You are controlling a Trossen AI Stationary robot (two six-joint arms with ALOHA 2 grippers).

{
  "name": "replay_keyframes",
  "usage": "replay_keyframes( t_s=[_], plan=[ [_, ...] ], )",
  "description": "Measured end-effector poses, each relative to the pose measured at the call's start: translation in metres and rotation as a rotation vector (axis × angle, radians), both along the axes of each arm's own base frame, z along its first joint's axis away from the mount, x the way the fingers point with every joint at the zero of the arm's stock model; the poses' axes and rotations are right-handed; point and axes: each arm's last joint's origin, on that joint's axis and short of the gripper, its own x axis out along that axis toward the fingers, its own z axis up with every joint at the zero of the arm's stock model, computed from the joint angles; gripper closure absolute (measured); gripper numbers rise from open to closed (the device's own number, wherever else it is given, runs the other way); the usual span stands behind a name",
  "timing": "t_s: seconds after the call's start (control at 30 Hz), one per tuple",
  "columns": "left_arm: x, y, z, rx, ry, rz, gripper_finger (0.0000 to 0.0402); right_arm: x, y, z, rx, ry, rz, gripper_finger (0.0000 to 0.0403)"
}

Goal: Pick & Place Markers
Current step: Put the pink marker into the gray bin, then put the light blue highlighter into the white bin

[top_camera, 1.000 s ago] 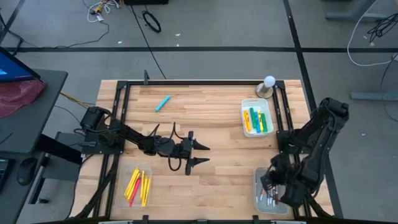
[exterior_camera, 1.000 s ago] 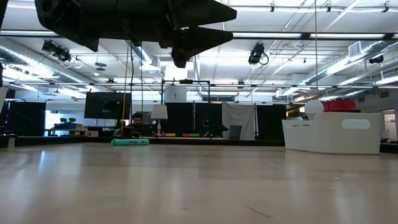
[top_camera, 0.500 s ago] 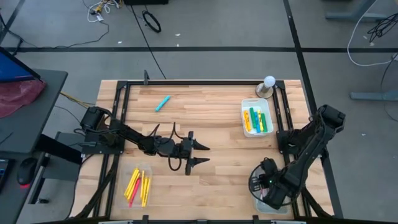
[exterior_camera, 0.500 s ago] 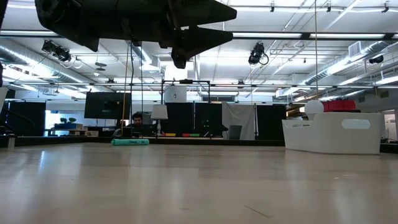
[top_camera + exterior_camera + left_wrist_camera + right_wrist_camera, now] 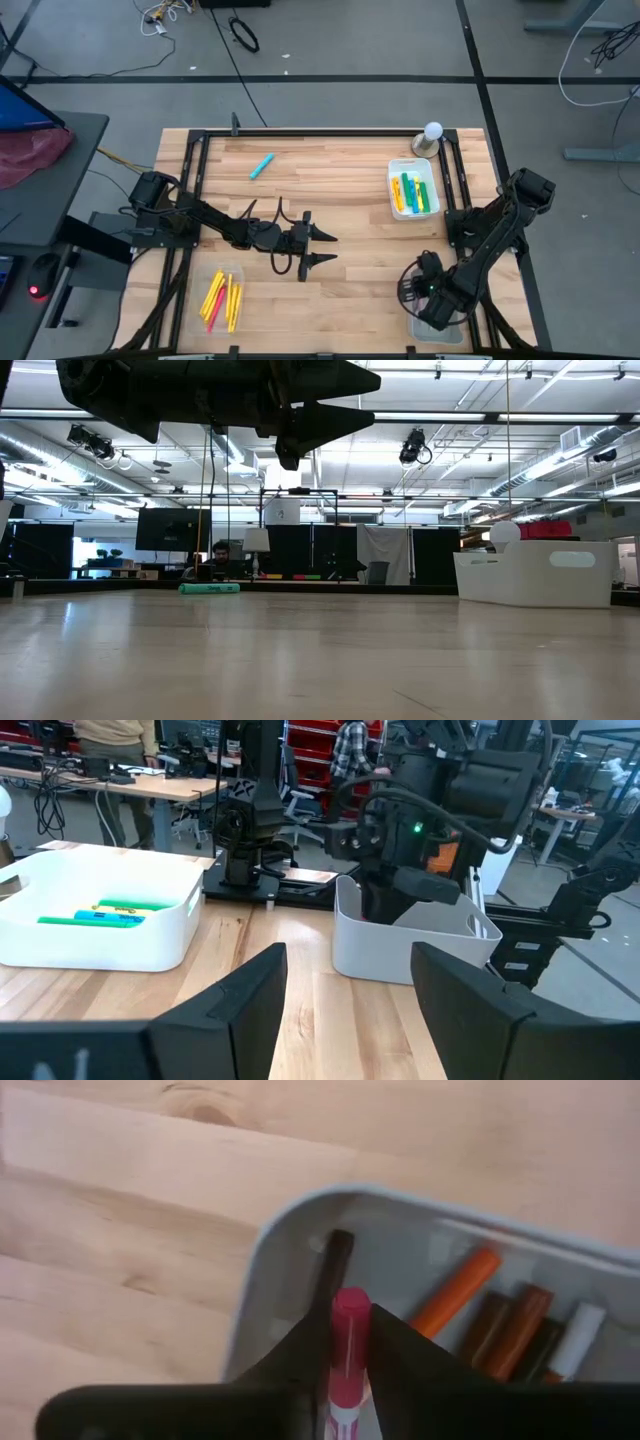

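My right gripper (image 5: 349, 1330) is opening around a pink marker (image 5: 349, 1312) and points down into the grey tray (image 5: 290, 1250) at the table's near right corner. An orange (image 5: 458, 1288), a black (image 5: 335, 1260), brown and white markers lie in that tray. In the high view the right gripper (image 5: 428, 298) is over that tray (image 5: 447, 334). My left gripper (image 5: 322, 248) is open above the middle of the table and touches nothing. A light blue marker (image 5: 262, 166) lies flat on the wood at the far left. My right gripper is letting go of the pink marker between its two fingers (image 5: 398, 1348), coming from above. The marker lies along the fingers, and its pink capped end (image 5: 350, 1302) sticks out past the fingertips over the tray's corner. Whether that end touches the tray, I cannot tell.
A white tray (image 5: 413, 190) at the far right holds yellow, green and blue markers. A clear tray (image 5: 222, 298) near the left edge holds yellow and red ones. A white ball on a stand (image 5: 431, 134) is at the far right corner. A black frame (image 5: 300, 133) borders the table.
My right arm has changed its posture over the near right tray: the elbow has stretched out and the wrist has swung a little toward the table's left. My left arm has kept still.
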Motion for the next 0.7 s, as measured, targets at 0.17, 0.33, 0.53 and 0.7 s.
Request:
replay_keyframes(
  t_s=[0.17,0.33,0.53,0.7],
  plan=[
    [0.0,0.0,0.0,0.0,0.0,0.0,0.0179,-0.007,0.0,0.004,-0.018,0.012,0.033,0.031],
    [0.0,0.0,0.0,0.0,0.0,0.0,0.0179,-0.019,0.002,0.017,0.024,-0.018,0.093,0.0268],
    [0.0,0.0,0.0,0.0,0.0,0.0,0.0179,-0.024,0.003,0.053,0.071,-0.161,0.2,0.0243],
    [0.0,0.0,0.0,-0.001,-0.001,0.001,0.0179,-0.02,0.001,0.086,0.021,-0.333,0.32,0.0248]
  ],
)
